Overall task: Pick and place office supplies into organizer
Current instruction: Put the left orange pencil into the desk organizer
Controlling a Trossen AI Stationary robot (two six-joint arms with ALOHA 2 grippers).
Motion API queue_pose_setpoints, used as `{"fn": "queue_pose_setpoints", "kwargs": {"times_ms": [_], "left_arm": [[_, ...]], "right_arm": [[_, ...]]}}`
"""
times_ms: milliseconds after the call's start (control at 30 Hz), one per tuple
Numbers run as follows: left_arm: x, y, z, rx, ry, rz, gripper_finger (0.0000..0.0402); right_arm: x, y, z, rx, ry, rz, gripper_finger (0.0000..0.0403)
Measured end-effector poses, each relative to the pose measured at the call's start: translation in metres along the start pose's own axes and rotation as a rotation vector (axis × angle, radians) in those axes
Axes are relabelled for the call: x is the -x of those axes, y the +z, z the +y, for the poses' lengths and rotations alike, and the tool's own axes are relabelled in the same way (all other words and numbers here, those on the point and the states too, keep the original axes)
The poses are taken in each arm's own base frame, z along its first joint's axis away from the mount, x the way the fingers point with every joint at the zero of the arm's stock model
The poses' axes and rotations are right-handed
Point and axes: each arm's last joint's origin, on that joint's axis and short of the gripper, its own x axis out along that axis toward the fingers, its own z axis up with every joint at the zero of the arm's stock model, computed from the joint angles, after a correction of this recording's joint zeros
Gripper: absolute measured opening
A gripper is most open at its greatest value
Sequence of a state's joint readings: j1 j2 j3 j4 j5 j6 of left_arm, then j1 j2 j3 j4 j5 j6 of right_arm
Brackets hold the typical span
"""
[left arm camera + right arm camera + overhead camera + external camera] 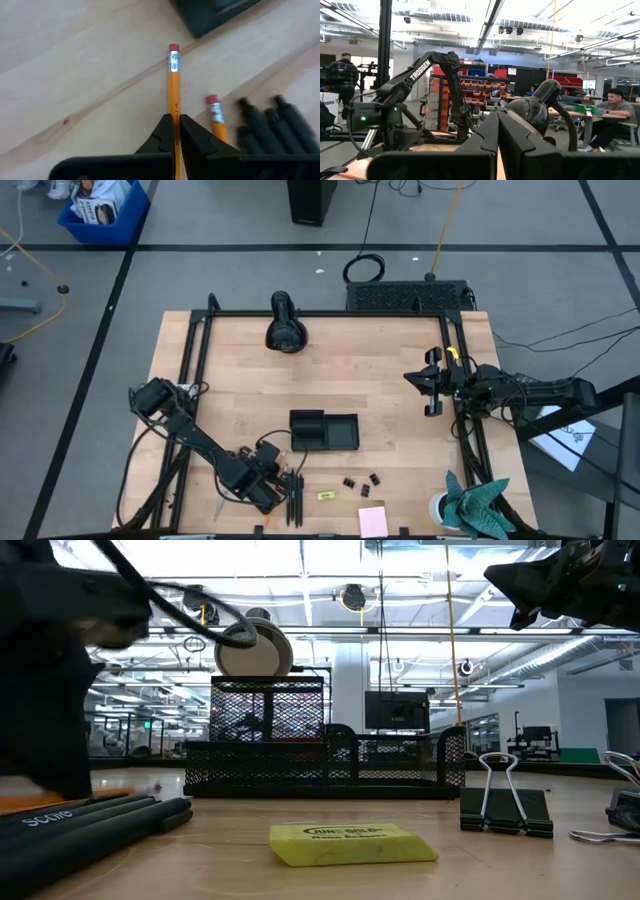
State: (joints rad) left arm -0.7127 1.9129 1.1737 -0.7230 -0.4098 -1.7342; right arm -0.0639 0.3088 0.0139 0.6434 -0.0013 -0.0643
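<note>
My left gripper (176,122) is low over the table's near side (272,480), just left of the black pens (295,502), and is shut on one orange pencil (174,80). The second pencil (216,117) lies beside it on the wood, next to the pens (270,125). The black organizer (323,430) stands just beyond. A yellow piece (325,495), small black binder clips (360,480) and a pink pad (372,521) lie near the front edge. What looks like the scissors' silver tip shows below my left arm. My right gripper (430,382) waits, shut, raised at the table's right. My left gripper pinches the orange pencil's shaft (175,107) between its two fingers, some way back from the eraser end (173,48). The fingers lie along the pencil, and its eraser end points out ahead of them toward the organizer. Whether the pencil is off the table, I cannot tell.
A black cylindrical device with a round head (285,325) stands at the table's far side. A teal plant in a white pot (468,505) sits at the near right corner. Bare wood lies between the organizer and my right arm.
</note>
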Motion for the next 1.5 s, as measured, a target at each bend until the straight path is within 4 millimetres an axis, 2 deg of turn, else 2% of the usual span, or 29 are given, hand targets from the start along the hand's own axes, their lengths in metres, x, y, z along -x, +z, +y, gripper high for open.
{"fn": "queue_pose_setpoints", "kwargs": {"times_ms": [300, 433, 567, 733, 867, 1100, 1233, 1400, 1500], "left_arm": [[0.058, 0.011, -0.026, -0.048, 0.005, -0.084, 0.0005], [0.083, 0.019, -0.041, -0.158, -0.071, -0.252, 0.001], [0.104, 0.031, -0.055, -0.326, -0.113, -0.5, 0.0004], [0.117, 0.042, -0.07, -0.578, -0.057, -0.776, 0.0015], [0.118, 0.065, -0.077, -0.668, 0.026, -0.861, 0.0005], [0.121, 0.113, -0.071, -0.728, 0.072, -0.795, 0.0005], [0.132, 0.138, -0.067, -0.813, -0.019, -0.784, 0.0007], [0.145, 0.163, -0.051, -0.97, -0.379, -0.828, 0.0004], [0.137, 0.174, -0.035, -0.99, -0.571, -0.943, 0.0007]], "right_arm": [[0.0, 0.0, 0.0, -0.001, 0.001, 0.0, 0.0], [0.0, 0.0, 0.0, 0.0, 0.0, 0.0, 0.0], [0.0, 0.0, 0.0, 0.0, 0.001, -0.001, 0.0], [0.0, 0.0, 0.0, 0.0, 0.001, -0.004, 0.0], [0.0, 0.0, 0.0, 0.0, 0.0, -0.003, 0.0], [0.0, 0.001, 0.0, 0.0, 0.0, -0.014, 0.0], [0.0, 0.002, 0.0, 0.0, 0.001, -0.018, 0.0], [0.0, 0.002, 0.0, -0.001, 0.002, -0.017, 0.0], [0.0, 0.002, 0.0, 0.0, 0.002, -0.018, 0.0]]}}
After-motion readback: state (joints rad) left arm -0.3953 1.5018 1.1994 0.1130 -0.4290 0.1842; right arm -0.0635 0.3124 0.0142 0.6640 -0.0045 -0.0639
